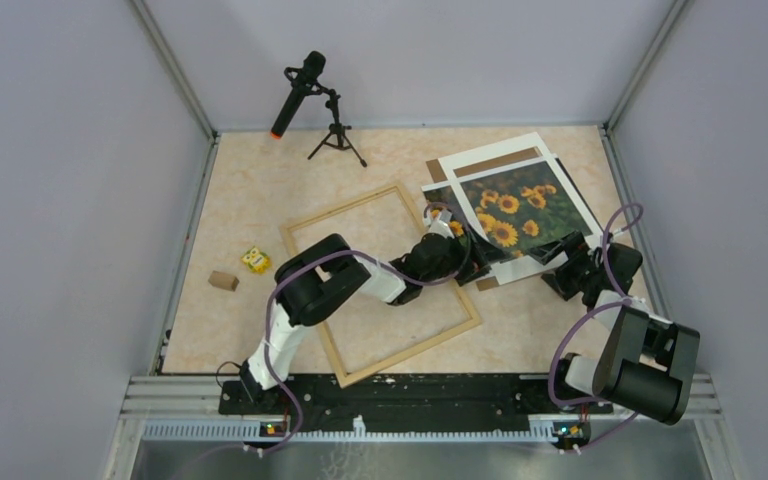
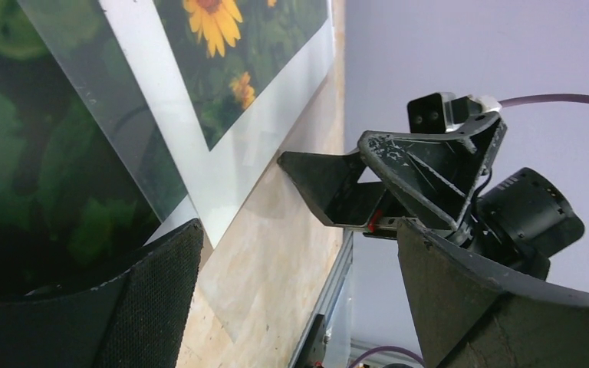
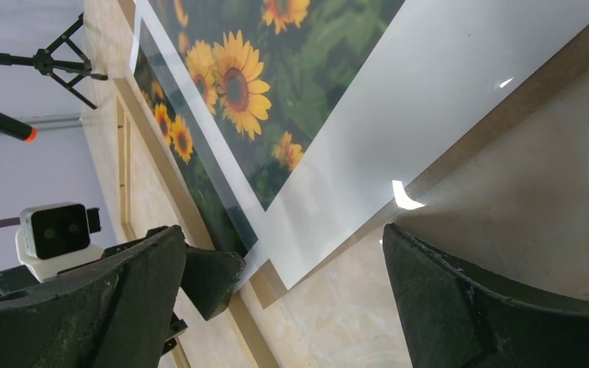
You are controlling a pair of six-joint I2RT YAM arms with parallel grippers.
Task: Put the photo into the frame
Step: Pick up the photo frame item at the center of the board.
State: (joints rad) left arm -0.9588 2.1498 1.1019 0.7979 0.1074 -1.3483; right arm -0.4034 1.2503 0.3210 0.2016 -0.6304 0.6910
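The frame (image 1: 341,208) lies flat mid-worktop (image 1: 260,190), turned askew. The photo (image 1: 515,205) lies outside it, in a loose stack with a white mat (image 1: 490,147) and brown board (image 1: 500,161) toward the back right corner. The left gripper (image 2: 299,230), reaching across the frame, sits at the stack's near left corner, fingers spread, grasping nothing. The right gripper (image 3: 284,234) faces it from the stack's near edge, fingers likewise released.

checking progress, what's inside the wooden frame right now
Only bare tabletop shows inside the frame; the photo lies outside, to its right. The left arm covers part of the opening.
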